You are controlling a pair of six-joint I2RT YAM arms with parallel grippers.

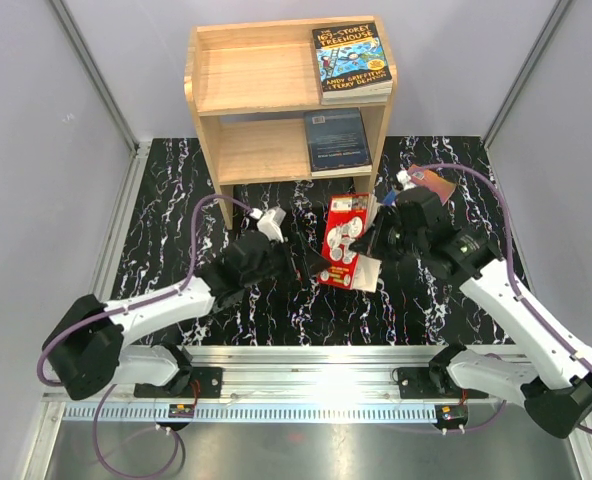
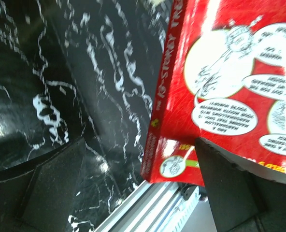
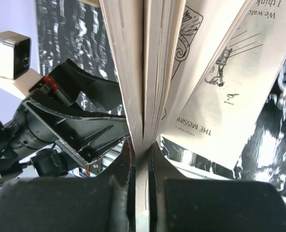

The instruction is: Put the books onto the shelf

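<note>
A red book (image 1: 344, 238) stands tilted over the black marble table (image 1: 166, 190) in front of the wooden shelf (image 1: 190, 75). My right gripper (image 1: 373, 248) is shut on a thin wad of its pages (image 3: 148, 63), fingertips pinched together (image 3: 142, 145), and the other pages fan apart. My left gripper (image 1: 298, 270) is open by the book's lower left corner. In the left wrist view the red cover (image 2: 220, 87) lies over the right finger (image 2: 230, 188), with nothing gripped (image 2: 139, 141). A blue-yellow book (image 1: 352, 60) lies on the shelf's top. A dark blue book (image 1: 336, 140) lies on the lower tier.
A purple-orange corner of something (image 1: 434, 184) shows behind the right wrist. An aluminium rail (image 1: 316, 360) runs along the table's near edge. Grey walls close in both sides. The left arm's wrist (image 3: 70, 125) shows close to the book in the right wrist view.
</note>
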